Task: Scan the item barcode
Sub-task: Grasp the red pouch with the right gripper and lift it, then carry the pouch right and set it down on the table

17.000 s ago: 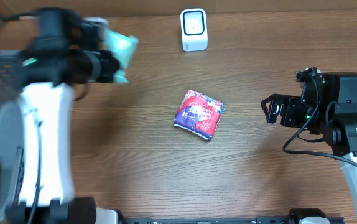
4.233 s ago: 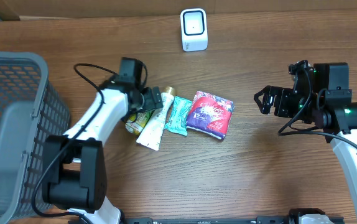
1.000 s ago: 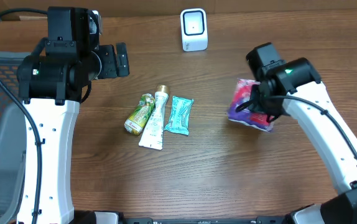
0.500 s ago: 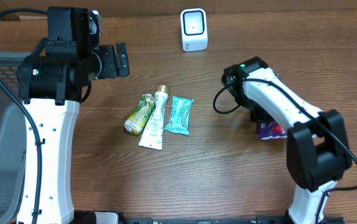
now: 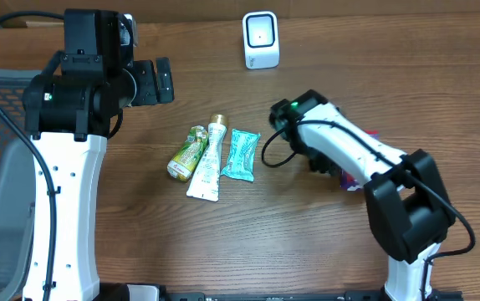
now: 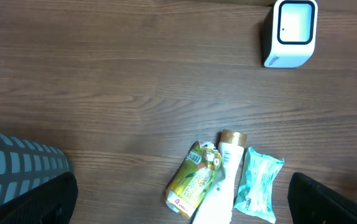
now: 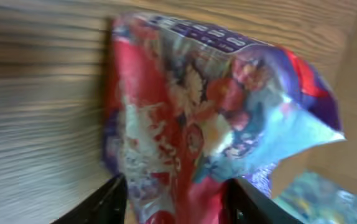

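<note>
My right gripper (image 7: pixel 177 202), clamped on the pouch (image 7: pixel 209 118) a second earlier, still held it. The pouch was in that gripper, right of centre in the overhead view, mostly hidden under my arm and well below the scanner (image 5: pixel 261 39) at top centre. My left gripper (image 5: pixel 155 81) hung wide open and empty at upper left.

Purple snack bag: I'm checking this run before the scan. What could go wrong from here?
The purple bag sits between the fingers of the right gripper, grip unclear; it may drop.
No barcode shows, and the scanner stands well away.
The arm's cable loops near the teal packet and could drag it.
</note>
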Robot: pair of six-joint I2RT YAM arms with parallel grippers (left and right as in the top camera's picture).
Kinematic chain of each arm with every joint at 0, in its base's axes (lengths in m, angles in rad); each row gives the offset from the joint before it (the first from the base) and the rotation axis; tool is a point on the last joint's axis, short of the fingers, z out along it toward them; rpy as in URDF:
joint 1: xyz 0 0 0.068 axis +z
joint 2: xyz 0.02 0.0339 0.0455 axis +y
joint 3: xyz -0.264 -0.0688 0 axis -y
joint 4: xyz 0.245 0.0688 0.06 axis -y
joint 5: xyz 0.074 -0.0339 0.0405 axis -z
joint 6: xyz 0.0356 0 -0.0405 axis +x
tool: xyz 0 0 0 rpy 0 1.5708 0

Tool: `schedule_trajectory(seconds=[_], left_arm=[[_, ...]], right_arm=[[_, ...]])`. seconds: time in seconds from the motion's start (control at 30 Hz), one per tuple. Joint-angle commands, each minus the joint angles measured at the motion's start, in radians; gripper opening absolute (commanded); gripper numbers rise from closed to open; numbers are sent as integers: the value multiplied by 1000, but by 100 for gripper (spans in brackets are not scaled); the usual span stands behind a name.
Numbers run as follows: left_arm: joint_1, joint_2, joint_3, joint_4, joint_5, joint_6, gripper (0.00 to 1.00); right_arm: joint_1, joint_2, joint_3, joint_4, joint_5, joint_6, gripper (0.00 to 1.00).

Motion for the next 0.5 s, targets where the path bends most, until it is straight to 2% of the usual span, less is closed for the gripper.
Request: schedule_trajectory(seconds=[0.0,0.17,0.3,0.47], left_arm=[[4,8,13,0,-13,19,100],[4,8,13,0,-13,19,100],[4,8,13,0,-13,19,99],[4,8,13,0,-13,19,99]], right_arm=[[43,-6,24,52,-170,-48,55],[81,-6,58,176,-450,-166,56],[84,-12,162,207,-616,-227,56],[43,-56,322,177,-638,-228,56]])
